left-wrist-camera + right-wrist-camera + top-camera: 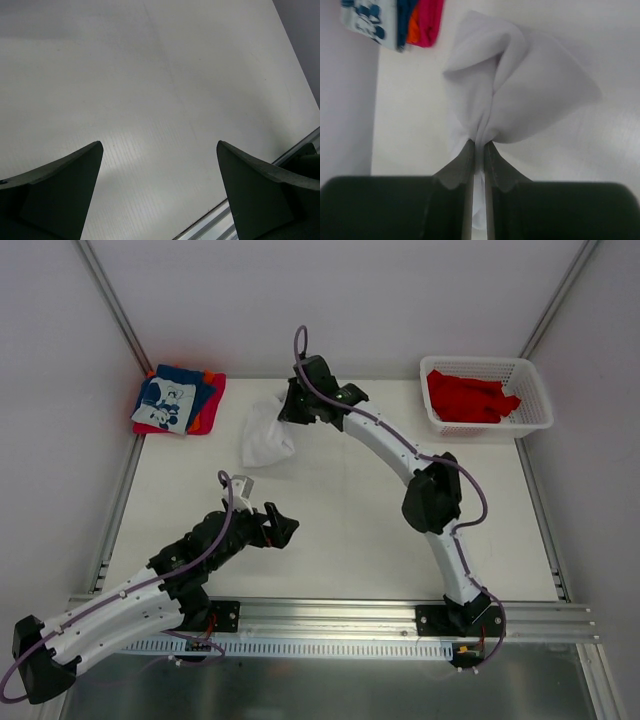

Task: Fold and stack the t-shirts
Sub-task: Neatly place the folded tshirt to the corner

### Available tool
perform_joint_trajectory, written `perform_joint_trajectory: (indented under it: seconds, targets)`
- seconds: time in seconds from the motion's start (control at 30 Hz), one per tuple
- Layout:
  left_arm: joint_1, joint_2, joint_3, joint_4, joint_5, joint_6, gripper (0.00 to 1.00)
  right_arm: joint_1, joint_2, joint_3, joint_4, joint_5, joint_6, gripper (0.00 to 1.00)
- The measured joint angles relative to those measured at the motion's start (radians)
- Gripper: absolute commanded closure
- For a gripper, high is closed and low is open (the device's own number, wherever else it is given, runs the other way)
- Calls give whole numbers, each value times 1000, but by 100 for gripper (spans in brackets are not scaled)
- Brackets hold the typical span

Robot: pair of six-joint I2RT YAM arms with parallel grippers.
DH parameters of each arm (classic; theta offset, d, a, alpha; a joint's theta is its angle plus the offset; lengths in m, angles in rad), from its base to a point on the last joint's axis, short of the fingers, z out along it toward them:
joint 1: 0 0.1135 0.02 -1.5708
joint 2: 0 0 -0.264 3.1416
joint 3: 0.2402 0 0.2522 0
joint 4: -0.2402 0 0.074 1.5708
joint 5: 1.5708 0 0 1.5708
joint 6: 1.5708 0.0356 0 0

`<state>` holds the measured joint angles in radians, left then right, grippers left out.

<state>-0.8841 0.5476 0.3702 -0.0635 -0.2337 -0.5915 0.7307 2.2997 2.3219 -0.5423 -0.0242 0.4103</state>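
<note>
At the far left corner of the table (340,540) lies a folded stack (178,403) of shirts. A blue one with a white print is on top, and red and orange edges show beneath it at the right side.

Nearer the front, the left gripper (159,146) hovers low over bare tabletop. Its two fingers are spread wide apart with nothing between them, and it is well clear of any cloth.

Just right of the stack, but not touching it, is the white shirt (266,436). It is bunched rather than flat – gathered to a point at its far end and hanging down in loose folds onto the table.

The right gripper (478,145) has that gathered end pinched between its nearly closed fingers. In the right wrist view, cloth passes through the narrow gap and billows out beyond the tips. This arm reaches across from its base at the right front.

At the far right corner sits a white basket (490,427) – crumpled red shirts (470,398) fill it.
</note>
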Motion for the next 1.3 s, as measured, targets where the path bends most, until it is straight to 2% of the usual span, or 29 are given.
perform_joint_trajectory:
  seconds: [0.13,0.23,0.43,0.57,0.8,0.83,0.87,0.9,0.93,0.97,1.17,1.3]
  targets:
    - [0,29,3,-3,-32,2,1,-14,-176,-331,27,51,-1,100]
    - [0,97,29,-8,-53,4,1,-53,-338,-655,58,101,0,100]
    - [0,226,84,11,-72,8,1,-137,-457,-1088,143,125,22,100]
    - [0,285,91,30,-71,8,1,-140,-504,-1191,217,129,41,100]
    - [0,346,111,63,-74,35,1,-131,-534,-1251,255,144,52,100]
    - [0,362,121,72,-78,52,1,-130,-538,-1256,254,148,53,96]
    - [0,377,129,82,-85,68,1,-128,-542,-1258,249,154,53,84]
    - [0,400,139,95,-90,90,1,-126,-545,-1260,247,158,53,37]
    - [3,425,150,113,-92,114,1,-124,-549,-1263,243,165,56,15]
    - [14,452,161,130,-88,138,1,-121,-555,-1267,235,177,53,2]
    - [88,530,185,229,-10,226,1,-105,-671,-1278,134,253,26,1]
    - [133,563,194,312,103,285,1,-104,-789,-1259,48,306,6,0]
